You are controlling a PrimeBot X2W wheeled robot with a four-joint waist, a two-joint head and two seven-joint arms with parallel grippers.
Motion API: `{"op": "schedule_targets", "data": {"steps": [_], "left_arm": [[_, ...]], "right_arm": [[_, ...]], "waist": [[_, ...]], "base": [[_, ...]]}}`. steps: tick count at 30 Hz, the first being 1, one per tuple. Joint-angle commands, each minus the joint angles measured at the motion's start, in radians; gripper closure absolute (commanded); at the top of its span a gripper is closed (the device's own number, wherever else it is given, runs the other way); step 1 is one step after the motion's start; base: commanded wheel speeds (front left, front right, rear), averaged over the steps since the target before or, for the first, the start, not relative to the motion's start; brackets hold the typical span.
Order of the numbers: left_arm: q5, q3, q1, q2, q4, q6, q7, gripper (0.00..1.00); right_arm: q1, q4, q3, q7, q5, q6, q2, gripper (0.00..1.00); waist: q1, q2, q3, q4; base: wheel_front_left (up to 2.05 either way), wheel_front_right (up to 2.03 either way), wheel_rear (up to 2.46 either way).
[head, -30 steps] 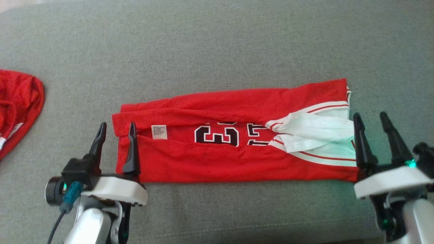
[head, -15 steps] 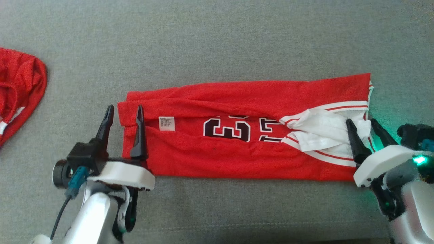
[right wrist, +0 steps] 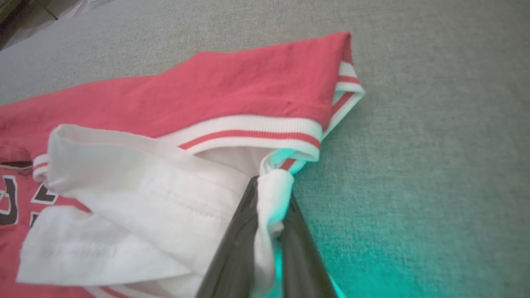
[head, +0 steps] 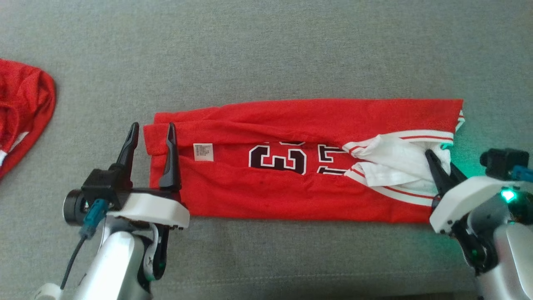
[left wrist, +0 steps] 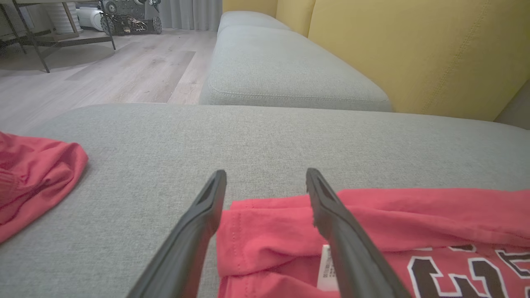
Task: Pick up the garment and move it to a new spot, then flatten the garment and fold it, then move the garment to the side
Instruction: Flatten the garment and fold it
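Sofa (head: 266,50); garment (head: 291,196) apparently in right hand (head: 439,161)

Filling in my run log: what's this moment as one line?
jersey: long folded strip on cushion | left gripper: open, astride its left end | right gripper: shut on its white cloth, right end

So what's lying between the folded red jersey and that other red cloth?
Only bare grey cushion between the jersey and the red cloth, clear in the head and left wrist views. The open left gripper straddles the jersey's left edge.
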Motion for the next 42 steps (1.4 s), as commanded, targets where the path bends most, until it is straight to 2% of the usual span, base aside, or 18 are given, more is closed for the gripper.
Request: {"op": "schedule_targets", "data": {"steps": [1,9,12,17,22,29,34,38,42], "left_arm": [[0.009,0.041,-0.025,0.008,-0.030,-0.004,-0.012,0.00],[0.016,0.049,-0.015,0.004,-0.034,-0.012,-0.012,0.00],[0.018,0.051,-0.007,0.001,-0.033,-0.015,-0.012,0.00],[0.019,0.052,-0.001,-0.003,-0.029,-0.019,-0.012,0.00],[0.020,0.053,0.004,-0.006,-0.024,-0.023,-0.012,0.00],[0.019,0.063,0.028,-0.009,-0.028,-0.020,-0.012,0.00],[0.019,0.064,0.031,-0.008,-0.029,-0.025,-0.012,0.00],[0.021,0.059,0.032,-0.011,-0.028,-0.028,-0.012,0.00],[0.022,0.052,0.027,-0.016,-0.026,-0.031,-0.012,0.00]], "right_arm": [[0.035,-0.029,0.014,0.010,-0.004,-0.001,-0.008,1.00],[0.064,-0.098,-0.074,0.004,-0.021,-0.001,-0.063,1.00],[0.070,-0.108,-0.132,0.002,-0.025,-0.001,-0.107,1.00],[0.069,-0.113,-0.192,-0.002,-0.032,-0.001,-0.144,1.00],[0.071,-0.128,-0.202,0.005,-0.033,-0.001,-0.154,1.00],[0.049,-0.303,-0.101,0.077,-0.010,-0.001,-0.119,1.00],[0.007,-0.408,0.030,0.148,0.025,-0.001,-0.062,1.00],[-0.036,-0.410,0.181,0.166,0.072,-0.001,-0.002,1.00],[-0.085,-0.344,0.309,0.125,0.097,-0.001,0.071,1.00]], "waist": [[0.0000,0.0000,-0.004,-0.003],[0.0000,0.0000,-0.026,-0.013],[0.0000,0.0000,-0.038,-0.016],[0.0000,0.0000,-0.053,-0.015],[0.0000,0.0000,-0.074,-0.012],[0.0000,0.0000,-0.112,-0.018],[0.0000,0.0000,-0.127,-0.012],[0.0000,0.0000,-0.131,0.004],[0.0000,0.0000,-0.125,0.027]], "base": [[0.00,0.00,0.00],[0.00,0.00,0.00],[0.00,0.00,0.00],[0.00,0.00,0.00],[0.00,0.00,0.00],[0.00,0.00,0.00],[0.00,0.00,0.00],[0.00,0.00,0.00],[0.00,0.00,0.00]]}}
